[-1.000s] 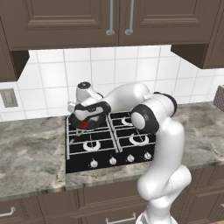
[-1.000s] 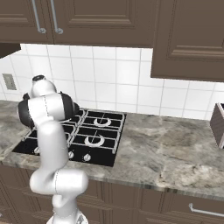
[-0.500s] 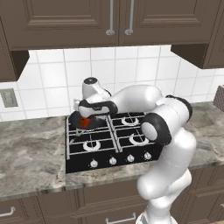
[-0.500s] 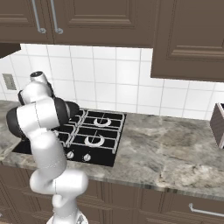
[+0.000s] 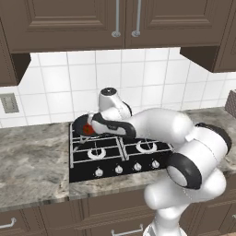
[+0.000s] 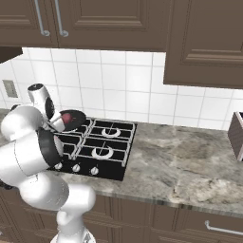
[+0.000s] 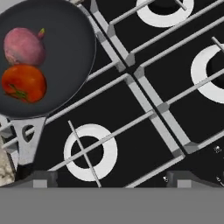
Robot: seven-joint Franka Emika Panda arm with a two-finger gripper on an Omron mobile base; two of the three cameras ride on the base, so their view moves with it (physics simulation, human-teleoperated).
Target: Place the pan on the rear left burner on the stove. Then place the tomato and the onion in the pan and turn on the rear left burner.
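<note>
The black pan (image 7: 52, 48) sits on the back-left grate of the stove (image 5: 115, 159), covering the rear left burner. Inside it lie the pinkish onion (image 7: 24, 45) and, touching it, the glossy tomato (image 7: 24, 83). The pan's short handle (image 7: 26, 135) points toward the front of the stove. From the left base view, the tomato (image 5: 86, 130) peeks out in the pan (image 5: 79, 123) beside my hand. My gripper (image 7: 114, 178) hovers open above the left half of the stove, beside the pan, with nothing between its fingertips (image 7: 41, 178).
Silver knobs (image 5: 118, 169) line the stove's front edge. The front left burner (image 7: 89, 152) lies below the hand. Grey stone counter (image 6: 190, 161) extends to the right, with a dark box (image 6: 236, 135) at its far end. Cabinets hang overhead.
The hand has drawn back from over the pan toward the stove's middle, and the elbow has swung out to the right. The pan, tomato and onion stay put.
</note>
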